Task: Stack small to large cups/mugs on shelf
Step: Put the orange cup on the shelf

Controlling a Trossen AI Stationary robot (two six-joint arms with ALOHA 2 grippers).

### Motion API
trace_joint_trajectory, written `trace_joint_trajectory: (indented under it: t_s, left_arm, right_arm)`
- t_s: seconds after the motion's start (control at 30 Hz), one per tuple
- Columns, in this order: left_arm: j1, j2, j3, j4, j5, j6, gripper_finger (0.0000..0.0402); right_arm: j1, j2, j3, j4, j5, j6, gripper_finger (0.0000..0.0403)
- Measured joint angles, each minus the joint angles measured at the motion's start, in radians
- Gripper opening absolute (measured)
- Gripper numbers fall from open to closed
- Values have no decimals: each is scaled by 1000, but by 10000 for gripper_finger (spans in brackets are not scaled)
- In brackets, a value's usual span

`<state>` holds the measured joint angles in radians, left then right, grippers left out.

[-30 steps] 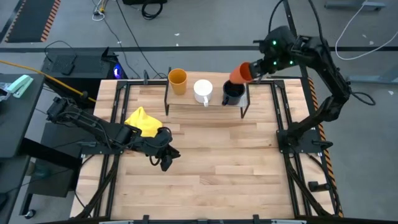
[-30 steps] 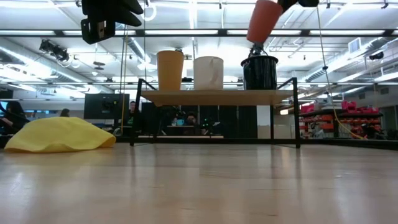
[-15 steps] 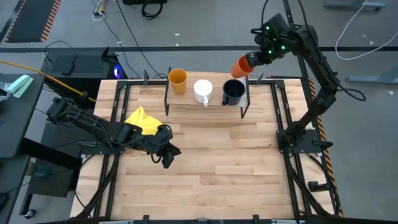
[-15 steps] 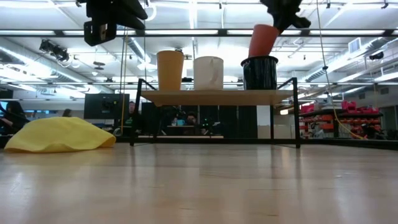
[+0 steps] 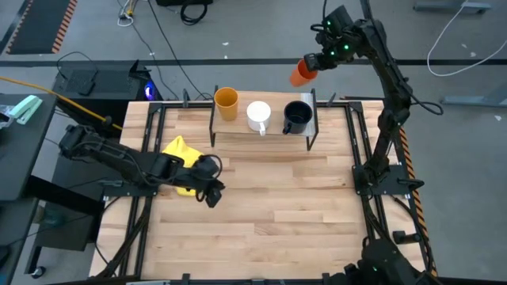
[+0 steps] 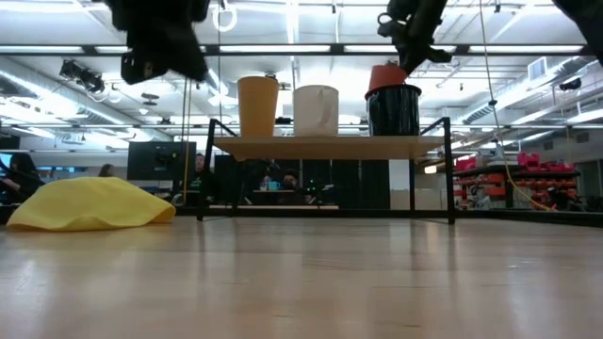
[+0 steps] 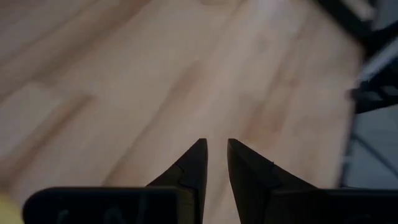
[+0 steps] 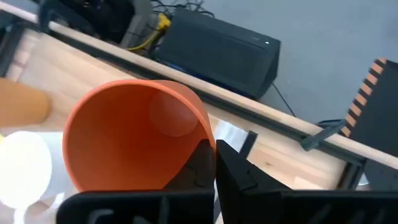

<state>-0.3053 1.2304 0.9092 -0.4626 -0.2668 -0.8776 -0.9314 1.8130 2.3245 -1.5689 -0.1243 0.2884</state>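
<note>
Right hand carries the small orange-red cup above and behind the shelf.

The right hand [image 5: 310,65] is closed on the wall of the orange-red cup [image 5: 300,73], which lies tilted on its side, mouth toward the wrist camera. It hangs just beyond the back edge of the shelf [image 5: 273,131], nearest to the dark mug [image 5: 297,117]; the white mug [image 5: 258,115] and yellow-orange cup [image 5: 226,100] stand farther along the shelf. The left hand [image 5: 209,194] moves over the table [image 5: 269,206], far from the shelf, fingers [image 7: 193,168] narrow with nothing between them.
</note>
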Motion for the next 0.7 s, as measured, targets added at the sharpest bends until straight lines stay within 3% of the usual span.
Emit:
trace_joint_trajectory:
  t_s: [0.23,0.47,0.7]
  left_arm:
    - [54,0,0,-151,2,48,65]
    - [91,0,0,-139,3,63,66]
    - [136,0,0,-136,2,51,58]
  right_arm:
    - [2,23,31,-2,16,42,2]
    - [6,20,22,-1,29,36,2]
    - [21,20,-71,-2,32,-6,2]
